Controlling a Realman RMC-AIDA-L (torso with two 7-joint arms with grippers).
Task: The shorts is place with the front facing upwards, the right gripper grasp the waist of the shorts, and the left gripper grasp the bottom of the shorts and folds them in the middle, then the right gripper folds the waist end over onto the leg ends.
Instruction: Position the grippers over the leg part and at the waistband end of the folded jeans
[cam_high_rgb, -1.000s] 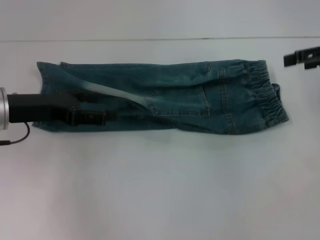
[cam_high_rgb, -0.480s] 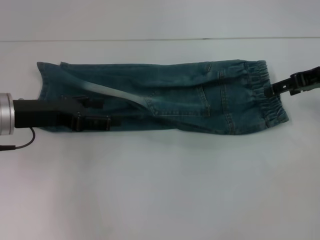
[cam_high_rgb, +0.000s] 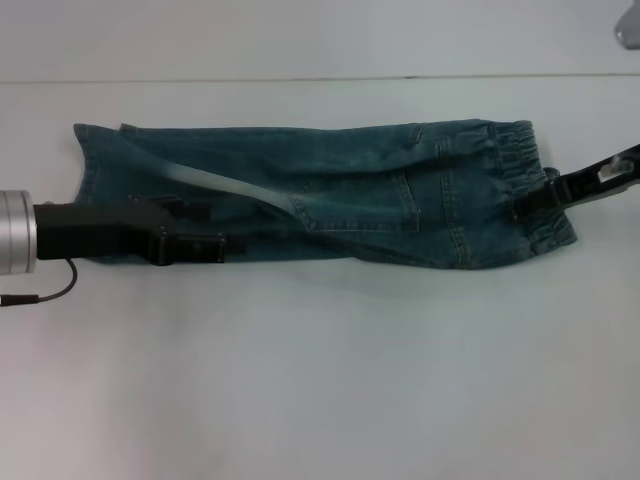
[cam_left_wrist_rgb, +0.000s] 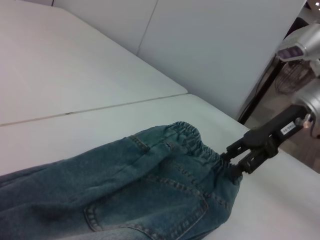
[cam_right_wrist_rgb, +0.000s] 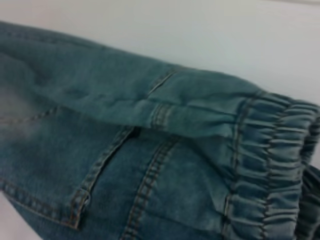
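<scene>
right gripper (cam_high_rgb: 530, 205) just slid in onto the denim shorts' (cam_high_rgb: 330, 195) elastic waistband (cam_high_rgb: 520, 185) — fingers still open on it — so the waist-over-legs fold's next, left gripper (cam_high_rgb: 215, 235) can't tell.

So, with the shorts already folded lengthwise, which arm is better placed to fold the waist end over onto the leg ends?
The right. The right gripper is already at the elastic waist of the shorts, fingers at the band's edge in the left wrist view. The left gripper lies over the leg end, where the waist should land.

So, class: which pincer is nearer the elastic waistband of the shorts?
Right. The right pincer is at the waistband; the left pincer is over the leg end of the shorts.
</scene>
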